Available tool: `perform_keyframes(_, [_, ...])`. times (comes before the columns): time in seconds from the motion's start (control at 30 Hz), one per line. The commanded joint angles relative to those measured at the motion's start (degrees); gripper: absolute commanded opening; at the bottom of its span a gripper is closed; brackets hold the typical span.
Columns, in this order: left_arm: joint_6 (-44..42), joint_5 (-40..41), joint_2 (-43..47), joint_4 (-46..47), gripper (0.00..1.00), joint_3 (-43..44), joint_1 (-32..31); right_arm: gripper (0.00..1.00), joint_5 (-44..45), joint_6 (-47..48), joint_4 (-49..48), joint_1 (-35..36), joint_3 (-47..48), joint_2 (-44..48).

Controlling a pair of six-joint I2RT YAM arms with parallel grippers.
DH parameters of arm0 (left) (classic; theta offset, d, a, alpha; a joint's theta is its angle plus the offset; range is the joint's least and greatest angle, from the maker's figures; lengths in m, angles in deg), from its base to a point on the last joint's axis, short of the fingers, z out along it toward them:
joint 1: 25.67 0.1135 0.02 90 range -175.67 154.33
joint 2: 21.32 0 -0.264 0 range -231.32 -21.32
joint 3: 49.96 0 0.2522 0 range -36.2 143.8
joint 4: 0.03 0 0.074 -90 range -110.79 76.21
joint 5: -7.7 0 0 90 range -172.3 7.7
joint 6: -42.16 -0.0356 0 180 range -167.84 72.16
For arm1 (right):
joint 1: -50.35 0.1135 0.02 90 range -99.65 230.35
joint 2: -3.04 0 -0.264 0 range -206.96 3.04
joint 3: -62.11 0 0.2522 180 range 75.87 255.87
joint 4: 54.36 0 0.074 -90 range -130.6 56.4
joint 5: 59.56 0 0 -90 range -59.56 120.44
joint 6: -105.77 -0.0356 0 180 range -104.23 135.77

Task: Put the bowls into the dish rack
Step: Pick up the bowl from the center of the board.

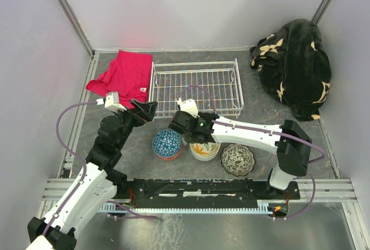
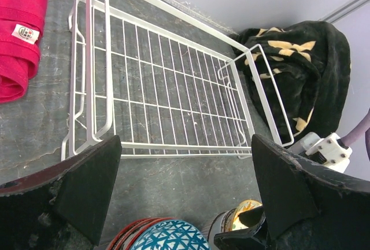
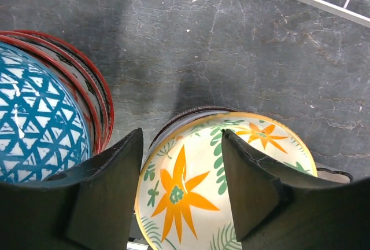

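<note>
Orange-flowered white ceramic bowl [image 3: 231, 175] is stacked on the grey surface [image 3: 231, 47] near the white wire dish rack [image 1: 195, 63], its rim straddled by the part-open right gripper [image 3: 182, 146]. The left gripper [image 2: 185, 146] is spread wide, holding nothing.

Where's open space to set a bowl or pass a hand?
The dish rack is wholly empty. Bare table lies off its right front corner, before the black blanket, and a smaller patch left of the blue bowl stack. Crowded: the strip between the rack's front rail and the bowls, where the left arm and right arm reach in.
</note>
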Motion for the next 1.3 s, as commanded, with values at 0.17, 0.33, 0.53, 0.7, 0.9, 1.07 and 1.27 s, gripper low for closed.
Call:
perform_keyframes(0.17, [-1.0, 0.7, 1.3, 1.2, 0.99, 0.6, -0.5, 0.51, 0.5, -1.2, -0.2, 1.4, 2.2, 0.2])
perform_keyframes(0.33, [-1.0, 0.8, 1.5, 1.2, 0.99, 0.6, -0.6, 0.36, 1.0, -0.9, 0.4, 2.5, 3.0, 0.1])
perform_keyframes(0.53, [-1.0, 1.0, 1.5, 1.1, 0.99, 0.6, -0.8, 0.15, 2.8, -0.7, 2.4, 4.3, 4.4, 0.7])
perform_keyframes(0.7, [-1.0, 1.0, 1.6, 1.1, 0.99, 0.6, -0.8, 0.01, 4.3, -0.3, 3.8, 5.5, 5.0, 1.7])
perform_keyframes(0.9, [-1.0, 1.3, 1.7, 1.0, 0.99, 0.5, -0.9, 0.01, 5.3, 1.0, 4.2, 6.4, 5.5, 3.2])
perform_keyframes(1.07, [-1.0, 1.3, 1.7, 1.0, 0.99, 0.5, -1.0, 0.01, 6.6, 1.9, 4.1, 8.1, 6.1, 4.6])
perform_keyframes(1.27, [-1.1, 1.4, 1.9, 1.0, 0.99, 0.5, -1.0, 0.01, 7.6, 3.0, 4.7, 9.1, 7.4, 5.9])
